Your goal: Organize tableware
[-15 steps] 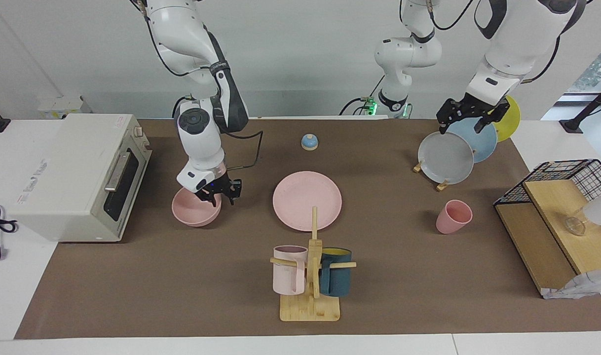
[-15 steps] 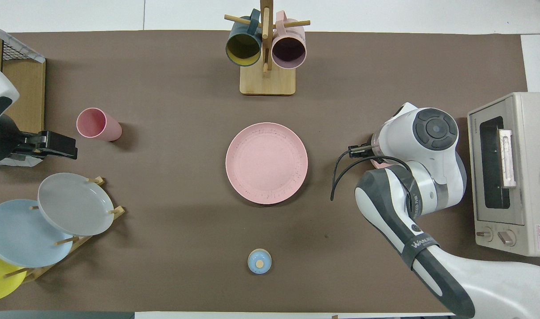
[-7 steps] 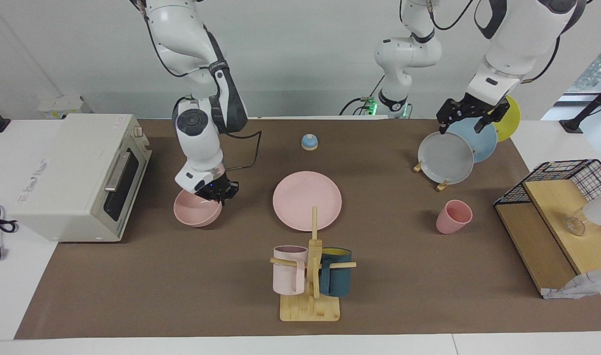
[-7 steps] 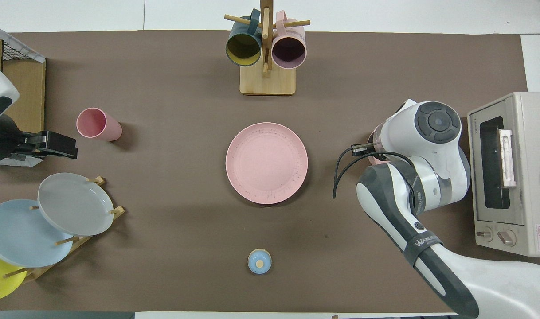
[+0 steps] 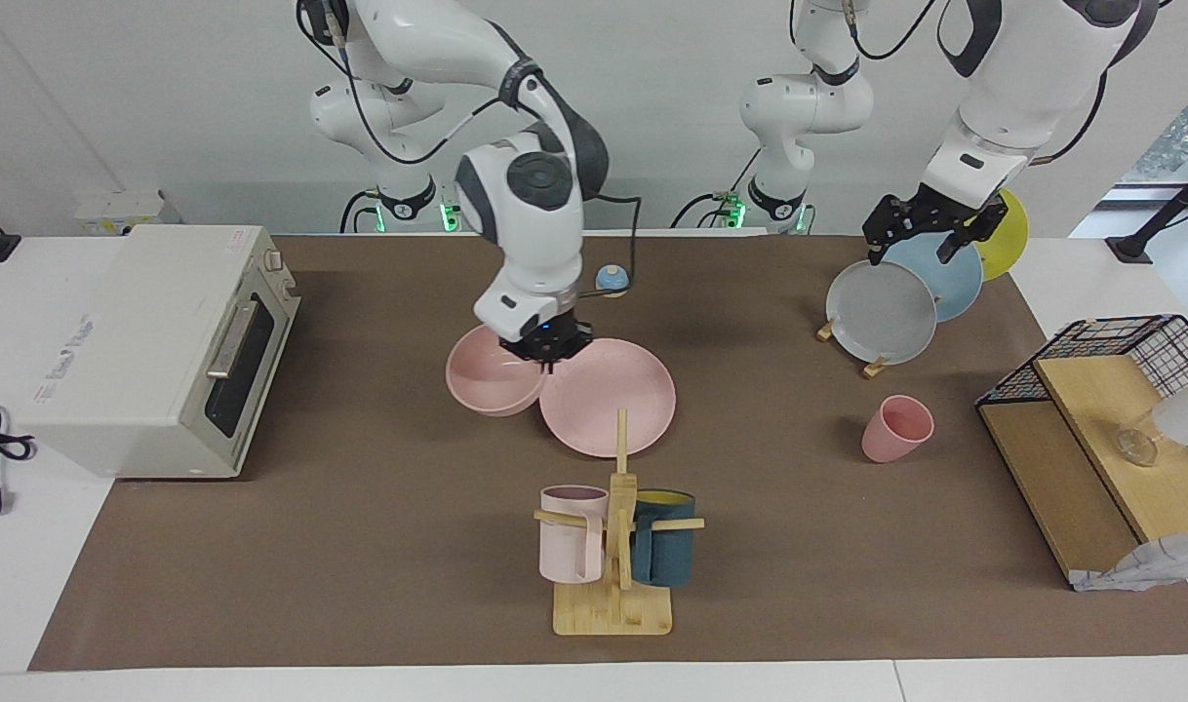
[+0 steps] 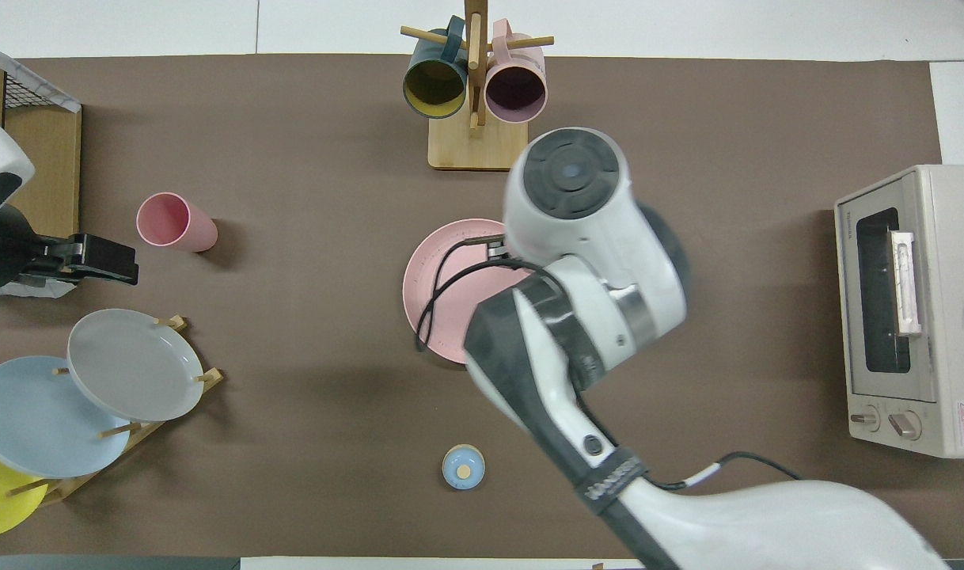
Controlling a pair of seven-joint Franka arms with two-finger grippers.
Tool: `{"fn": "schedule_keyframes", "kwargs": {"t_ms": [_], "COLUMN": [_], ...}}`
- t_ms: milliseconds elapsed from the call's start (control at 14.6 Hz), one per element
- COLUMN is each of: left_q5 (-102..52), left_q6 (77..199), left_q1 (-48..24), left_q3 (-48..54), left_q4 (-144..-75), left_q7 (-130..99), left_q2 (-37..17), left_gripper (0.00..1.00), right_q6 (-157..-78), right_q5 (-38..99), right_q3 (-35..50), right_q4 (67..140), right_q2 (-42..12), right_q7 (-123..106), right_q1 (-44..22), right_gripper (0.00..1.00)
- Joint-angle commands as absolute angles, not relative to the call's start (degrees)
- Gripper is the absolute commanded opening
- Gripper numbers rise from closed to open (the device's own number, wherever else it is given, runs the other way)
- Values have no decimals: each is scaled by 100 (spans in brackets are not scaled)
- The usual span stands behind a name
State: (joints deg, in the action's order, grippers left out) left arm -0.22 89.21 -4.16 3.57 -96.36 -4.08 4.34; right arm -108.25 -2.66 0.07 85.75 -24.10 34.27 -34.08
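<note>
We have the pink bowl (image 5: 494,382) pinched by its rim in the right hand (image 5: 545,351), clenched on the edge nearest the pink plate (image 5: 609,395). Gripping the rim on that side lets the bowl hang a little tilted from the hand, and it puts the bowl's body just beside the plate, overlapping its edge as seen from across the worktop (image 5: 360,546). We judge it is lifted clear of the surface, though the gap under it is hard to make out. From overhead the arm hides the bowl altogether, so only part of the plate shows.

The plate lies flat in the middle of the worktop, the natural base for a stack, which is likely why the bowl is carried toward it. The pink cup (image 5: 896,427) stands toward the left arm's end, untouched (it would go last, inside the bowl).

Our left hand (image 5: 930,234) waits, released, above the grey plate (image 5: 880,312) in its rack.
</note>
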Motion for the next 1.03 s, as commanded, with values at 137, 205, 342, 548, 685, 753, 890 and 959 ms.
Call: {"fn": "schedule_keyframes", "kwargs": {"t_ms": [137, 205, 342, 548, 685, 753, 890, 959], "left_q5": [44, 35, 35, 35, 35, 35, 44, 53], "left_q6": [8991, 9165, 9735, 10755, 11187, 11371, 11601, 11706], "left_q1": [-440, -413, -404, -325, -316, -308, -264, -255], "left_q3": [360, 360, 352, 352, 352, 343, 334, 334], "left_q4": [-9817, -9896, -10229, -10336, -9986, -9906, -9835, -9826], "left_q7": [-466, -457, -440, -431, -431, -422, -431, -431], "left_q2": [598, 598, 510, -261, -1086, -1325, -1572, -1669], "left_gripper": [100, 100, 100, 100, 100, 100, 100, 100], "right_q6": [-11265, -11442, -11575, -11654, -11681, -11742, -11760, -11777], "right_q5": [-483, -475, -457, -431, -457, -457, -457, -466], "right_q3": [-9, -9, 0, -9, -9, -9, -9, -9], "right_q4": [7952, 8146, 8200, 8209, 8209, 8218, 8358, 8376], "right_q2": [-3199, -3191, -3182, -3208, -3296, -3305, -3305, -3305], "right_q7": [4042, 4104, 4113, 4227, 4385, 4412, 4438, 4438], "right_q1": [-3876, -3911, -3920, -4086, -4166, -4183, -4245, -4236], "right_gripper": [0, 0, 0, 0, 0, 0, 0, 0]}}
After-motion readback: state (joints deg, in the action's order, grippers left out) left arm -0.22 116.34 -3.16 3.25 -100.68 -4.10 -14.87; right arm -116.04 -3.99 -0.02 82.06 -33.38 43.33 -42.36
